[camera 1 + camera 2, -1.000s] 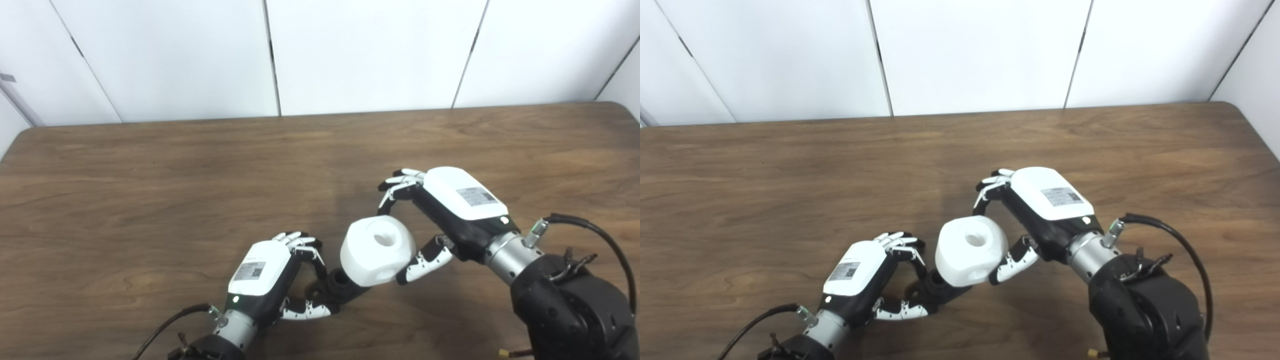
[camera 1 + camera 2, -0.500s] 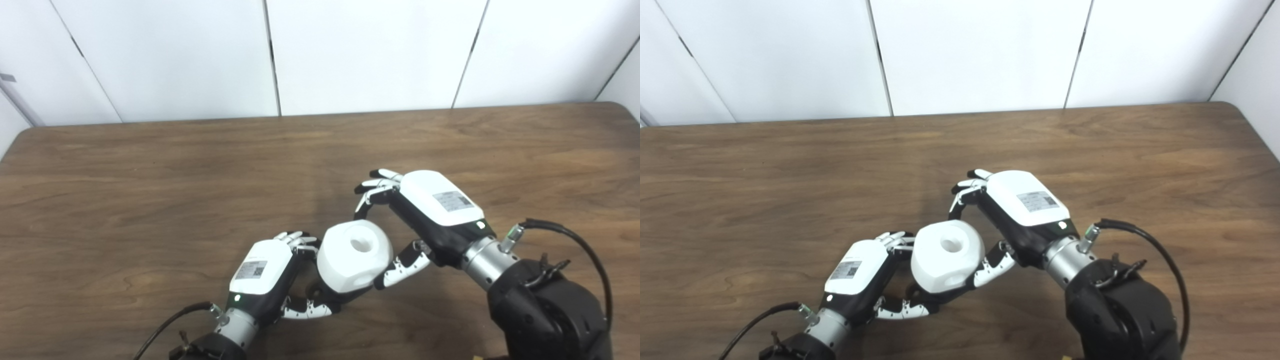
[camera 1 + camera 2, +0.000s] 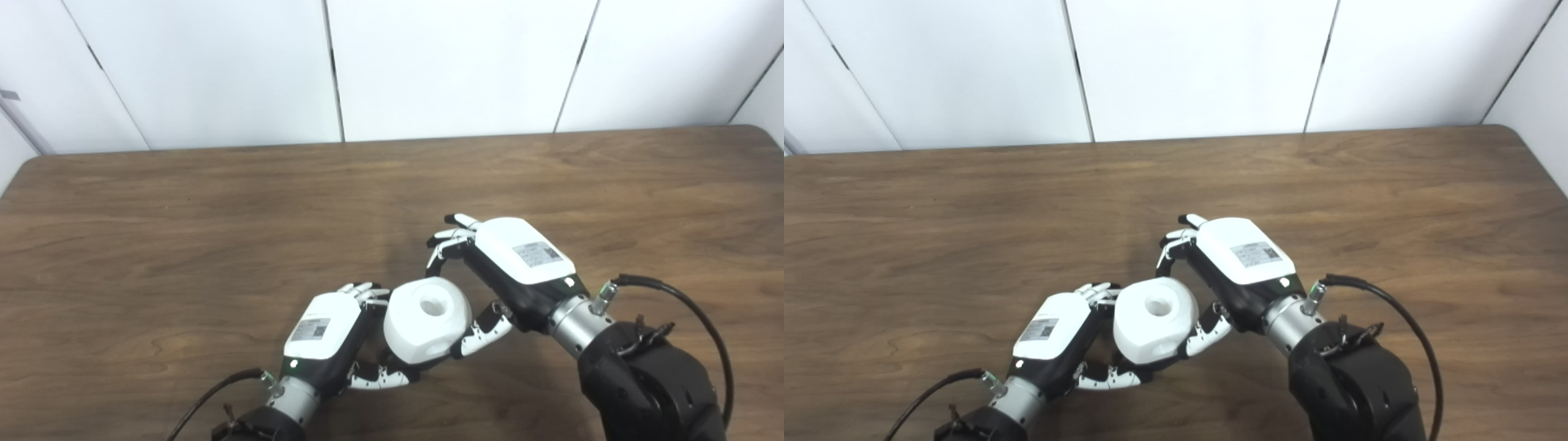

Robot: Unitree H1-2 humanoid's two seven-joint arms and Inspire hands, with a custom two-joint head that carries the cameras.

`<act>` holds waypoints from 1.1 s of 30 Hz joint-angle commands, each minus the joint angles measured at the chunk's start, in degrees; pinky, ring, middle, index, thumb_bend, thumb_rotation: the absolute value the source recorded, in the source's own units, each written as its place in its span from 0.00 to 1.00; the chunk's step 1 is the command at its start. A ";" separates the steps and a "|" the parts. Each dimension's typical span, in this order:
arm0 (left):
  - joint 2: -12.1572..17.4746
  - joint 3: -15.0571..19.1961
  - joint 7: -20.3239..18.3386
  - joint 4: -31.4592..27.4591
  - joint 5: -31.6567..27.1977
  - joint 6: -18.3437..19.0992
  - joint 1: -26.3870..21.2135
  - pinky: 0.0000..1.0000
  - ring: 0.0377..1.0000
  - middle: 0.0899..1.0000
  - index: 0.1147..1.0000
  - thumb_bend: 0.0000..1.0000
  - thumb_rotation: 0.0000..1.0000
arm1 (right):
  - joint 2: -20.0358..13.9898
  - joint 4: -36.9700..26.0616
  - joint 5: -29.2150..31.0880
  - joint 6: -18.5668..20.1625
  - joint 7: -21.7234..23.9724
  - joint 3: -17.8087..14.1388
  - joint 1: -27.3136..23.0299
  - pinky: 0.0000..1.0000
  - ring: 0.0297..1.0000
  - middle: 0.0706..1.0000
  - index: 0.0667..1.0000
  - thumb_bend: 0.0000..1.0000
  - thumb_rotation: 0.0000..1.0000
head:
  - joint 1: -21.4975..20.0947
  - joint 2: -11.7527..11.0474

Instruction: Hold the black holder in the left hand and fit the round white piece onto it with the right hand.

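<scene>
The round white piece (image 3: 427, 318) with a hole in its top face sits between both hands near the table's front. My right hand (image 3: 508, 263) is shut on it, fingers (image 3: 447, 242) curled over its far side and thumb under its right edge. The black holder (image 3: 384, 356) is almost wholly hidden beneath the white piece; only a dark sliver shows. My left hand (image 3: 327, 334) is shut on the holder, its thumb lying along the bottom and its fingertips touching the white piece's left side. The white piece appears pressed down over the holder.
The brown wooden table (image 3: 184, 233) stretches wide around the hands. White wall panels (image 3: 429, 61) stand behind its far edge. A black cable (image 3: 686, 300) loops off the right wrist, another trails from the left wrist (image 3: 208, 392).
My right hand has carried the white piece left and down, over the black holder. The holder's exposed end is now covered. The left hand has stayed in place.
</scene>
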 commanded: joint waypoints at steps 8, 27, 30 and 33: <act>0.36 -1.44 -5.02 2.94 0.46 2.45 1.56 0.89 0.89 0.81 0.42 0.52 0.05 | -0.23 -0.26 0.94 -1.93 -1.70 0.15 -0.83 0.84 0.95 0.81 0.45 0.52 0.13 | -0.33 0.43; 0.53 -1.35 -5.71 2.13 0.09 2.51 1.52 0.89 0.89 0.81 0.42 0.52 0.05 | -1.00 0.66 1.05 -3.65 -2.38 1.14 -0.05 0.83 0.95 0.81 0.45 0.52 0.13 | -1.07 0.85; 0.43 -1.28 -5.66 2.06 0.03 2.54 1.58 0.89 0.89 0.81 0.42 0.52 0.05 | -1.11 0.91 1.00 -4.04 -2.83 1.28 0.04 0.83 0.95 0.80 0.45 0.52 0.13 | -1.15 0.86; 0.44 -1.31 -5.61 2.12 0.14 2.50 1.57 0.89 0.89 0.80 0.42 0.52 0.05 | -1.35 1.17 0.95 -4.34 -3.32 1.37 0.05 0.83 0.96 0.80 0.45 0.52 0.13 | -1.30 0.91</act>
